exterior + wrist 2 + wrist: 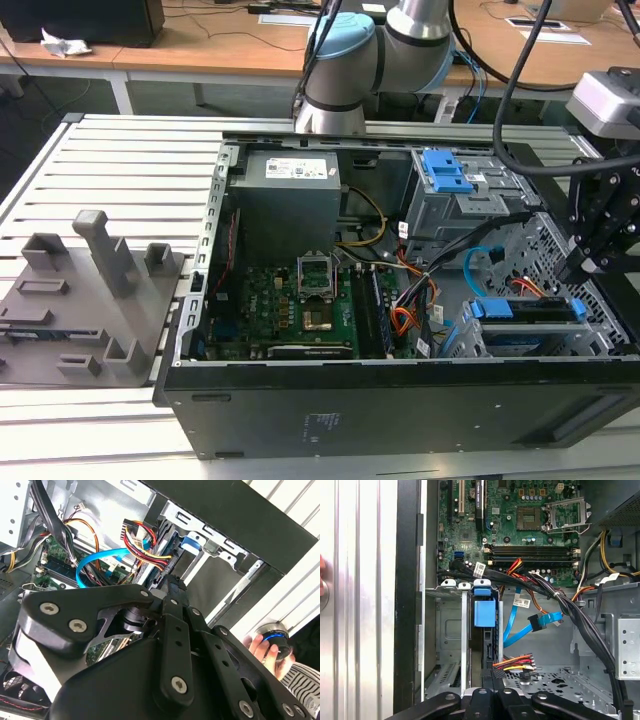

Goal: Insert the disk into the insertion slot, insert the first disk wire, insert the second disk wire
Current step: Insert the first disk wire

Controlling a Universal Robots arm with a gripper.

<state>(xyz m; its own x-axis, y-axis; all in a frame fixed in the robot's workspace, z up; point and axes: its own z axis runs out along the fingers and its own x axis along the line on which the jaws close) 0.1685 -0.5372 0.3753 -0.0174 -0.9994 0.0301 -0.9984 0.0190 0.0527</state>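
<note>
A slatted metal table [120, 150] carries an open black computer case [400, 410], and the arm reaches into the end of it on the exterior view's right. Directly below the fingers [172, 600] sits the insertion slot [462, 340]. The disk [530, 312] is already inside it, and its blue bracket [484, 614] stands beyond the fingertips in the first wire view's sense of depth, toward the motherboard [520, 525]. The fingers are drawn together, beside the black plug end of the first disk wire [517, 661], right at the near edge of the disk. The second disk wire [520, 630] loops beside the fingers, and its dark plug hangs free, apart from both them and the disk.
</note>
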